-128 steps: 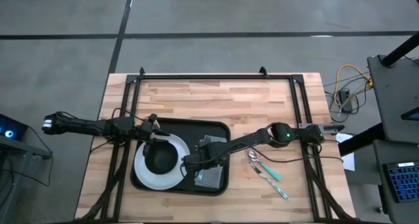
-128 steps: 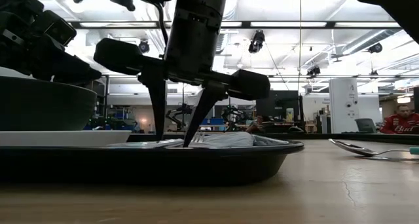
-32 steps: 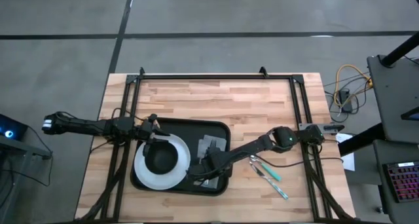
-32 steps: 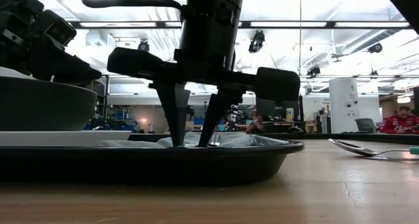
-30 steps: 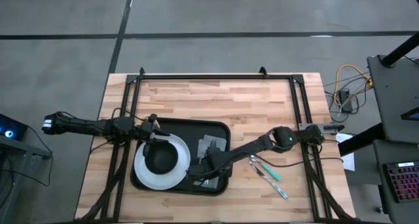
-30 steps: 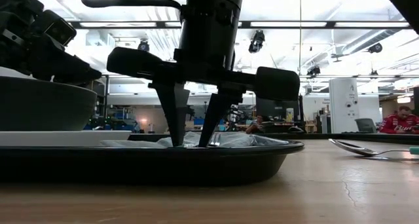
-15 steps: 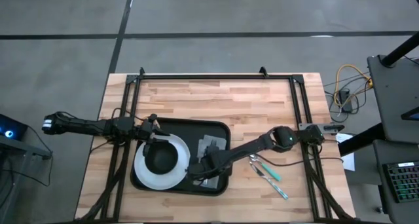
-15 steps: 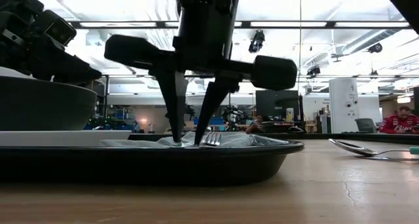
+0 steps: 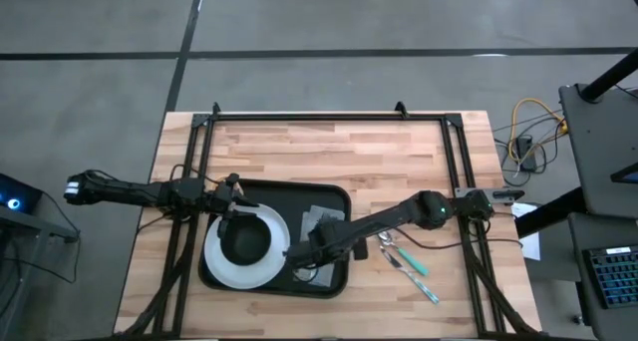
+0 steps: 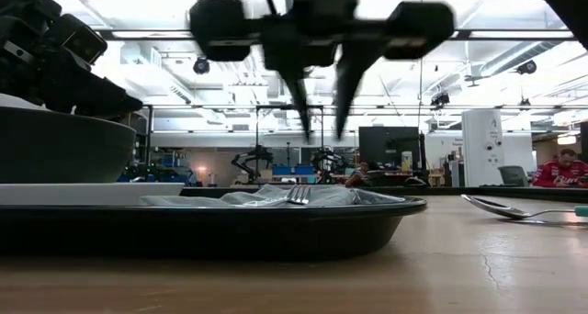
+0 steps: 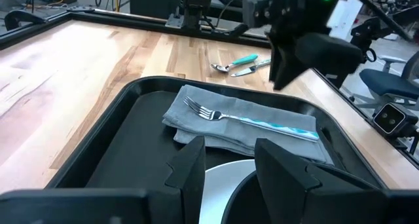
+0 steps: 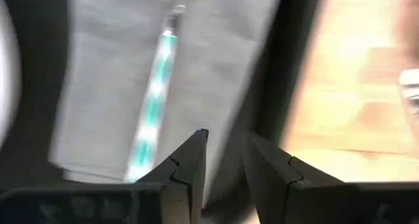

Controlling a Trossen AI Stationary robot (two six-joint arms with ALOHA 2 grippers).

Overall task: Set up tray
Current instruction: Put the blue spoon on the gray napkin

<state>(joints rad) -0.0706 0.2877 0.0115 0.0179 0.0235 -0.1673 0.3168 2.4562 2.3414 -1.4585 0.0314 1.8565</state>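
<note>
Black rectangular plastic tray (image 9: pixel 261 192) sits a little left of the wooden desk's (image 9: pixel 329 147) centre. Right claw (image 10: pixel 320 121) hangs empty above the grey folded napkin (image 11: pixel 216 122), fingers slightly parted, clear of the teal-handled fork (image 11: pixel 249 118) (lying free). Left claw (image 11: pixel 226 160) rests open at the white round plate's (image 9: pixel 227 271) 11 o'clock rim.

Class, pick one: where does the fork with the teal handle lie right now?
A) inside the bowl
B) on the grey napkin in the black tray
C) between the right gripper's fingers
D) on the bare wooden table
B: the fork rests flat on the grey napkin inside the tray, with the right gripper raised clear above it.
</note>
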